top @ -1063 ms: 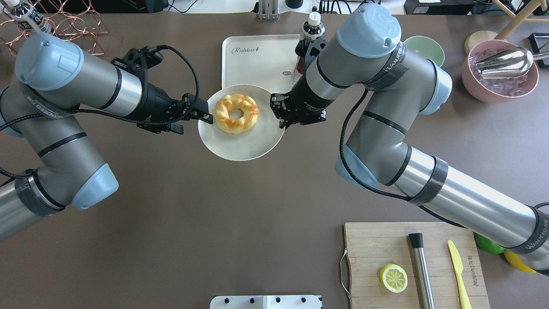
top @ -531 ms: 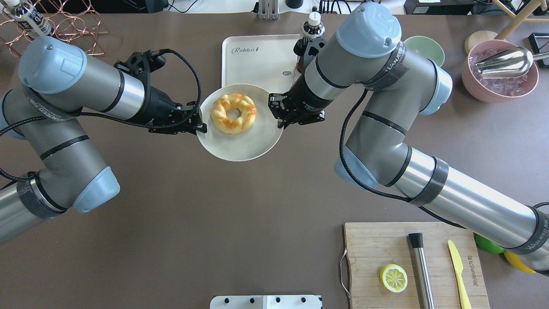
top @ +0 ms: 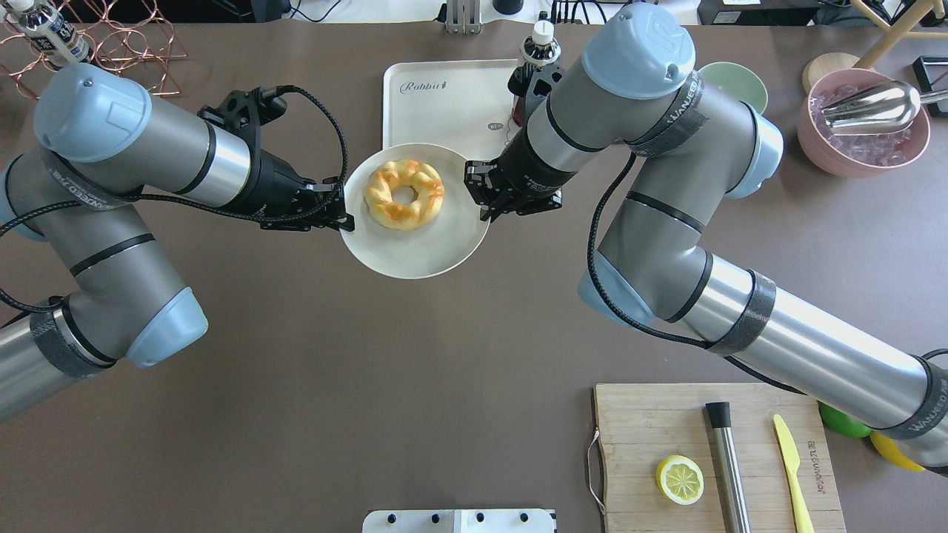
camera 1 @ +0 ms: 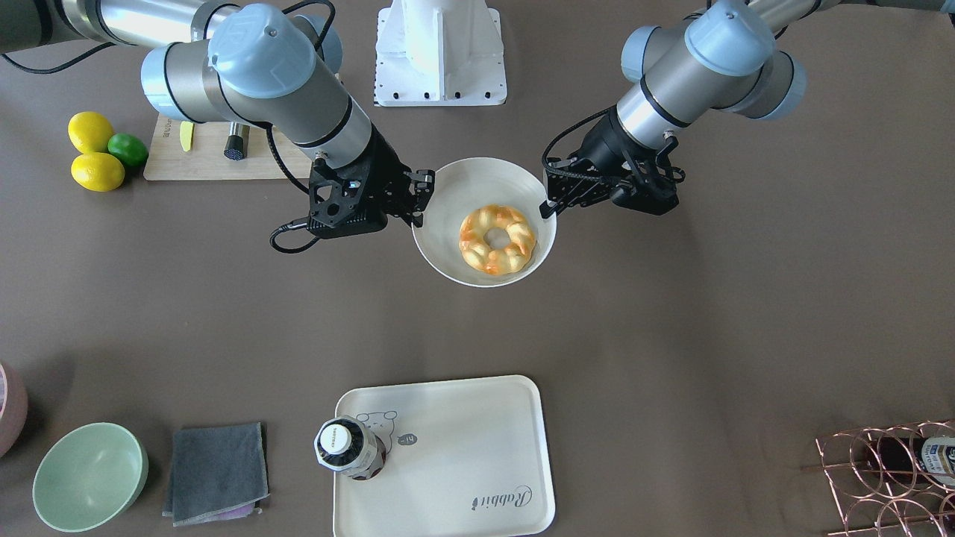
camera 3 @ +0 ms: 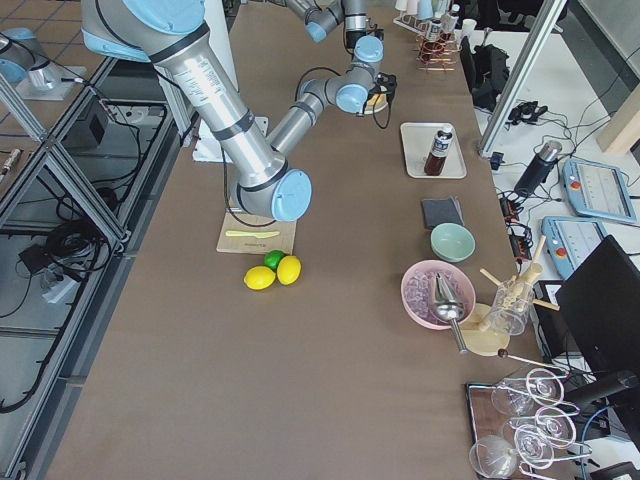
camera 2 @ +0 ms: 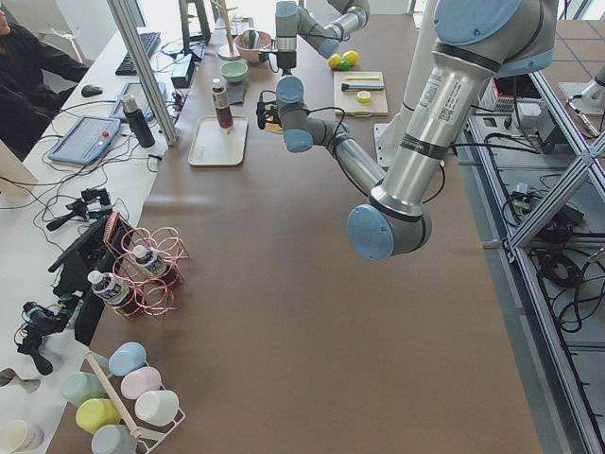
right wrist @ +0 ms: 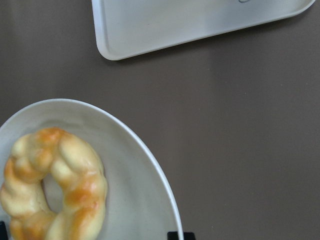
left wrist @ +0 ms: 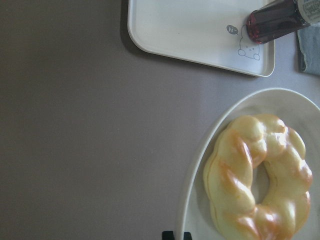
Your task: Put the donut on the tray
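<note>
The donut (top: 381,196), a twisted golden ring, lies on a round white plate (top: 415,255) held in the air between both grippers. My left gripper (top: 344,220) is shut on the plate's left rim and my right gripper (top: 483,198) on its right rim. In the front view the donut (camera 1: 515,246) and plate (camera 1: 462,186) hang well short of the cream tray (camera 1: 462,447). The tray (top: 437,111) lies beyond the plate, with a dark bottle (top: 537,52) on its corner. Both wrist views show the donut (left wrist: 230,185) (right wrist: 80,185) and the tray (left wrist: 190,25) (right wrist: 175,20) below.
A wooden cutting board (top: 644,444) with a lemon half (top: 680,480), yellow knife and metal tool sits at the near right. A green bowl (camera 1: 89,477), grey cloth (camera 1: 216,470), pink ice bowl (top: 863,126) and copper wire rack (top: 111,44) line the far edge.
The left gripper has closed on the plate's rim. The plate with the donut has stayed in place.
</note>
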Action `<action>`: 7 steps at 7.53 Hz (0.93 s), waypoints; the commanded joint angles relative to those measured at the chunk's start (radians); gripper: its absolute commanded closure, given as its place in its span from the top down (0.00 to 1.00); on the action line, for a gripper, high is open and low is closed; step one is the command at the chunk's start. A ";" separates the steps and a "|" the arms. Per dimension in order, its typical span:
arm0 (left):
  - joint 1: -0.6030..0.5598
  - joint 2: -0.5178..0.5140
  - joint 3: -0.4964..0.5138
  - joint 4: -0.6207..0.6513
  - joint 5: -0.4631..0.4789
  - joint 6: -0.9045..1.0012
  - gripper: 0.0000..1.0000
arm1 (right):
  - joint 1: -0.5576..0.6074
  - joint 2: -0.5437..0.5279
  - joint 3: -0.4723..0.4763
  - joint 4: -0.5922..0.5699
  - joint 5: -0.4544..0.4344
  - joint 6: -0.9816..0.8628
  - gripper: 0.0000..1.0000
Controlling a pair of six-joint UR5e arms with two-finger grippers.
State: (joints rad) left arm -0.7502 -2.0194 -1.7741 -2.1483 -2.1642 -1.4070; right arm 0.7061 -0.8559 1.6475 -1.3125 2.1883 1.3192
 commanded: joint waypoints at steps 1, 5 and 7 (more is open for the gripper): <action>-0.001 0.004 -0.004 0.001 0.000 0.000 0.00 | 0.004 0.003 -0.005 0.002 0.004 0.002 0.52; 0.000 0.008 0.001 0.013 0.003 -0.012 0.00 | 0.007 0.017 -0.002 0.010 0.001 0.055 1.00; -0.003 0.011 0.018 0.056 0.001 -0.009 0.00 | 0.057 0.003 0.003 0.003 0.052 0.052 1.00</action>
State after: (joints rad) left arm -0.7507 -2.0096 -1.7688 -2.1299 -2.1615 -1.4179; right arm 0.7217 -0.8410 1.6467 -1.3034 2.1951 1.3717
